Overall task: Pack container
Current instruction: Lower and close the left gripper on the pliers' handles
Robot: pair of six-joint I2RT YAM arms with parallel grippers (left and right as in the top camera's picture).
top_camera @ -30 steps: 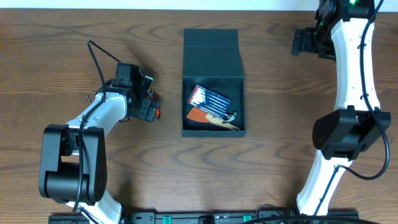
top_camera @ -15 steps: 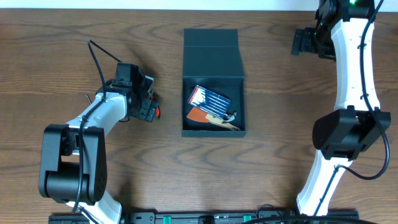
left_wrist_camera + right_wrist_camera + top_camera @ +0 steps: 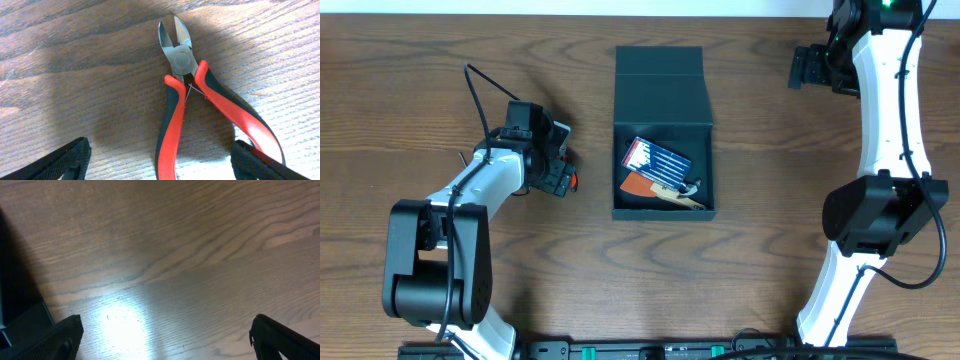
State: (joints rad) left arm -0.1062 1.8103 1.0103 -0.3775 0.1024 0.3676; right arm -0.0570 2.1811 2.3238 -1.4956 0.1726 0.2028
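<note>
The dark teal container (image 3: 663,120) stands at the table's middle with its flap lid (image 3: 660,72) folded open to the back. Inside it lie a blue card pack (image 3: 657,158), an orange item (image 3: 638,185) and a pale tool (image 3: 682,197). Left of it, cutting pliers (image 3: 182,100) with red-and-black handles lie flat on the wood. My left gripper (image 3: 160,156) is open and straddles the handles; its right finger (image 3: 255,162) is at the right handle, its left finger (image 3: 65,160) apart from the other. Over bare wood at the back right, my right gripper (image 3: 167,340) is wide open and empty.
The wooden table (image 3: 770,260) runs out to all sides. My right arm's white links (image 3: 885,120) stand along the right side, and my left arm (image 3: 460,200) reaches in from the front left. A dark shape (image 3: 12,285) fills the left edge of the right wrist view.
</note>
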